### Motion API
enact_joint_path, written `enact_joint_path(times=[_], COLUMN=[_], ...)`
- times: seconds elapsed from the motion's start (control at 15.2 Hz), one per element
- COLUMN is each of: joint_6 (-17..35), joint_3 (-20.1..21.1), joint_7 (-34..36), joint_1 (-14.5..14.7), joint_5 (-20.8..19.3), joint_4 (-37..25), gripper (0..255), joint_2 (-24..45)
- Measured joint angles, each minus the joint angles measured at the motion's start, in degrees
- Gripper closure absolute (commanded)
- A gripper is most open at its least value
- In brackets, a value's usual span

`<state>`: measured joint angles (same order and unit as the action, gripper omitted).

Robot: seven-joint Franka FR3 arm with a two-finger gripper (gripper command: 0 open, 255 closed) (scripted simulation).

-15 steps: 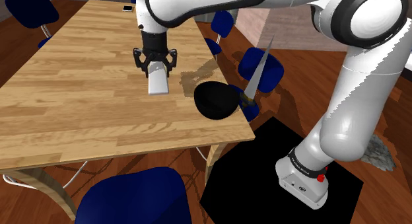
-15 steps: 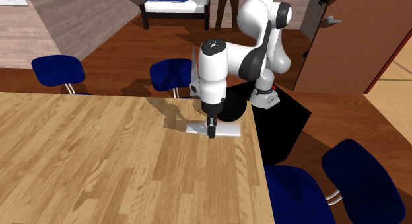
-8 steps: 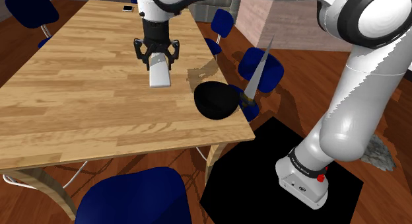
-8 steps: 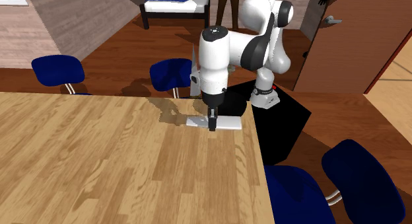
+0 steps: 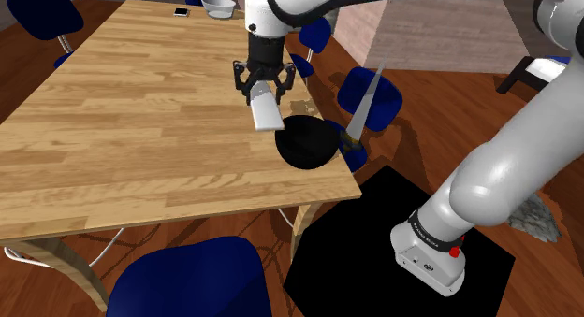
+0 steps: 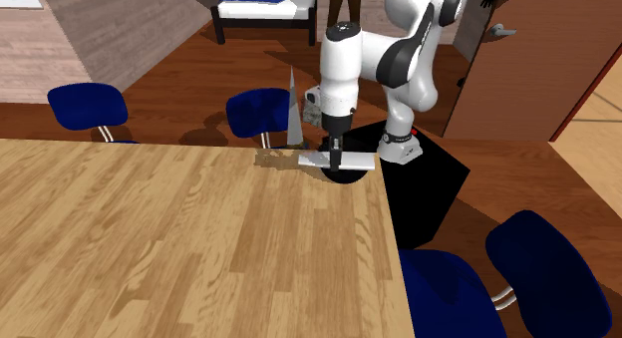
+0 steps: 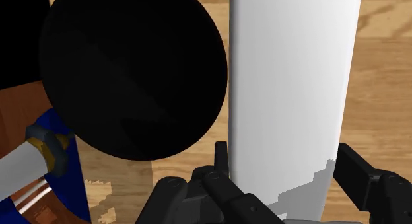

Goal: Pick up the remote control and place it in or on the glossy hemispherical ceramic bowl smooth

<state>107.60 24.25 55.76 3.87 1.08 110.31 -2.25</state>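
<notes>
Over the wooden table [image 5: 122,128] corner nearest the stand: black two-finger gripper [image 5: 265,89] clamped on the flat white rectangular remote control [image 5: 267,111]. Wrist view shows both fingers [image 7: 222,160] pressed against the remote's long edges, one each side, with the remote running straight out ahead between them. The remote is clear of the tabletop; in the second exterior view its shadow lies on the wood beside it.

Glossy black hemispherical bowl [image 5: 307,145] sits upright at the table's edge, just beside the remote. In the wrist view the remote has wood under it, next to the bowl's rim, not above the opening. From the second exterior view the bowl shows just below and behind the held remote.

Grey pointed blade-like shape [image 5: 367,100] stands tilted past the bowl, off the table edge. Small white bowl [image 5: 218,7] at the far end of the table, well apart. Blue chair [image 5: 187,278] at the near side.
</notes>
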Motion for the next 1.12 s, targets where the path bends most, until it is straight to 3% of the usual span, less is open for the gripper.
enact_joint_path(times=[0.46,0.66,1.12], joint_6=[1.45,0.58,5.59], joint_3=[-4.07,-5.7,-5.24], joint_7=[-7.7,-9.89,-10.04], joint_1=[-0.61,-0.49,-0.23], joint_5=[5.94,6.81,7.28], joint_4=[17.96,21.76,26.66], gripper=[255,255,255], joint_2=[-17.24,-21.95,-21.78])
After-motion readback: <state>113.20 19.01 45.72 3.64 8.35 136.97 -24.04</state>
